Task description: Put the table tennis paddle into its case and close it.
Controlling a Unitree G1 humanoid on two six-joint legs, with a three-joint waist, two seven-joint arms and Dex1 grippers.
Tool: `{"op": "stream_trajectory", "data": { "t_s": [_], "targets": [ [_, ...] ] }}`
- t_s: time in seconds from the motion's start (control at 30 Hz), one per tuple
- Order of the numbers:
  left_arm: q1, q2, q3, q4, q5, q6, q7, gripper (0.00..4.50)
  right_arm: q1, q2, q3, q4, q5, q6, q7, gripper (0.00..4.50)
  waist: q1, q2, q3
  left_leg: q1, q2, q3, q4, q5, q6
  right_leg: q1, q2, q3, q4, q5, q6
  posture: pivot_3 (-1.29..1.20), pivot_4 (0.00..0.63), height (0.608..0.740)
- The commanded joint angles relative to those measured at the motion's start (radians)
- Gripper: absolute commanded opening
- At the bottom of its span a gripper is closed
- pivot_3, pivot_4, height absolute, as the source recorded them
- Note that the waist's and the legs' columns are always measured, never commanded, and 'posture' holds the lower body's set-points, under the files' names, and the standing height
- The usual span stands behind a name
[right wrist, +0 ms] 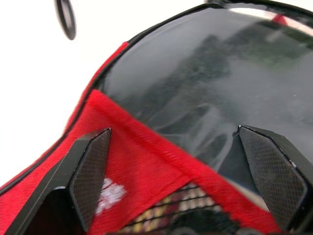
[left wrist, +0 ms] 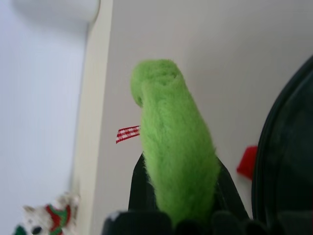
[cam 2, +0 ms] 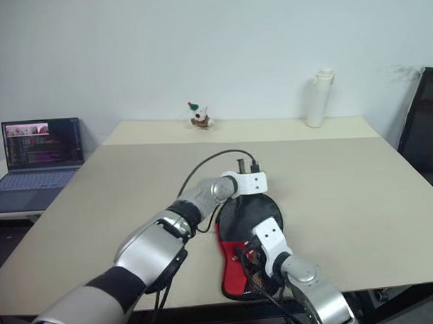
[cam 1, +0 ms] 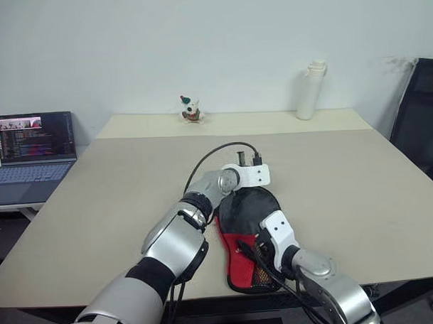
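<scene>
The case [cam 1: 248, 207] lies flat near the table's front edge, with a black round top, a red lower part [right wrist: 142, 166] and a mesh pocket [right wrist: 186, 210]. My left gripper [left wrist: 183, 186] is at the case's far rim and is shut on the fuzzy green ring pull [left wrist: 173, 147]. My right gripper [right wrist: 173, 134] hangs open just over the red lower part, with one finger on each side and nothing between them. The table tennis paddle is hidden.
On a side desk to the left stands an open laptop [cam 1: 35, 150]. A small toy figure [cam 1: 190, 109] and a white bottle [cam 1: 311, 90] stand at the table's far edge. A black chair [cam 1: 421, 119] is at the right.
</scene>
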Motion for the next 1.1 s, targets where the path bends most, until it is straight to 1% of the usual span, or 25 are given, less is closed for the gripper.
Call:
{"op": "stream_trajectory", "data": {
  "t_s": [0.03, 0.13, 0.27, 0.53, 0.57, 0.63, 0.77, 0.97, 1.1],
  "targets": [
    [-0.067, -0.054, -0.038, -0.032, 0.044, -0.065, 0.071, 0.04, 0.083, 0.001, 0.071, 0.077, 0.003, 0.105, 0.005, 4.5, 0.004, 0.0, 0.0, 0.0, 0.0, 0.0, 0.0, 0.0, 0.0, 0.0, 0.0, 0.0, 0.0, 0.0, 0.0, 0.0, 0.15, 0.74],
    [-0.071, -0.099, -0.059, -0.033, 0.062, -0.106, 0.089, 0.04, 0.091, 0.006, 0.075, 0.074, 0.001, 0.105, -0.002, 4.5, 0.009, -0.001, -0.001, 0.0, 0.0, 0.0, 0.0, 0.0, 0.0, 0.0, 0.0, 0.0, -0.001, 0.0, 0.0, 0.0, 0.15, 0.74],
    [-0.07, -0.151, -0.053, -0.035, 0.053, -0.135, 0.081, 0.04, 0.089, 0.011, 0.072, 0.084, -0.002, 0.099, -0.004, 4.5, 0.01, -0.001, -0.001, 0.0, 0.0, 0.0, 0.0, 0.0, 0.0, 0.0, 0.0, 0.0, -0.001, 0.0, 0.0, 0.0, 0.15, 0.74],
    [-0.056, -0.168, -0.01, -0.034, 0.006, -0.149, -0.018, 0.04, 0.077, 0.016, 0.063, 0.105, -0.005, 0.086, -0.001, 4.5, 0.01, -0.001, -0.001, 0.0, 0.0, 0.0, 0.0, 0.0, 0.0, 0.0, 0.0, 0.0, 0.0, -0.001, -0.001, 0.0, 0.15, 0.74],
    [-0.056, -0.165, 0.0, -0.034, -0.005, -0.146, -0.031, 0.62, 0.075, 0.018, 0.061, 0.108, -0.006, 0.084, -0.001, 4.5, 0.01, -0.001, -0.001, 0.0, 0.0, 0.0, 0.0, 0.0, 0.0, 0.0, 0.0, 0.0, 0.0, -0.001, -0.001, 0.0, 0.15, 0.74],
    [-0.055, -0.154, 0.017, -0.033, -0.019, -0.131, -0.051, 1.23, 0.066, 0.022, 0.054, 0.116, -0.007, 0.079, 0.002, 4.5, 0.009, -0.001, -0.002, 0.0, 0.0, 0.0, 0.0, 0.0, 0.0, 0.0, 0.0, 0.0, 0.0, -0.001, -0.001, 0.0, 0.15, 0.74],
    [-0.054, -0.116, 0.077, -0.033, -0.074, -0.085, -0.116, 2.62, 0.028, 0.02, 0.019, 0.123, -0.002, 0.076, 0.013, 4.5, 0.001, -0.002, -0.003, 0.002, 0.0, 0.001, 0.0, 0.0, 0.0, 0.001, 0.0, 0.0, 0.0, -0.001, -0.001, 0.0, 0.15, 0.74],
    [-0.071, -0.06, 0.2, -0.049, -0.185, -0.076, -0.159, 2.62, -0.019, 0.01, -0.038, 0.096, 0.025, 0.111, 0.036, 4.5, -0.005, -0.002, -0.003, 0.003, 0.001, 0.0, 0.0, 0.0, 0.0, 0.001, 0.001, 0.0, 0.001, -0.001, -0.001, 0.0, 0.15, 0.74],
    [-0.071, -0.006, 0.275, -0.065, -0.261, -0.087, -0.216, 2.62, -0.03, -0.014, -0.098, -0.004, 0.087, 0.195, 0.071, 4.5, -0.004, -0.002, -0.003, 0.001, 0.0, 0.0, 0.0, 0.0, 0.0, 0.001, 0.0, 0.0, 0.001, -0.001, -0.001, 0.0, 0.15, 0.74]
  ]
}}
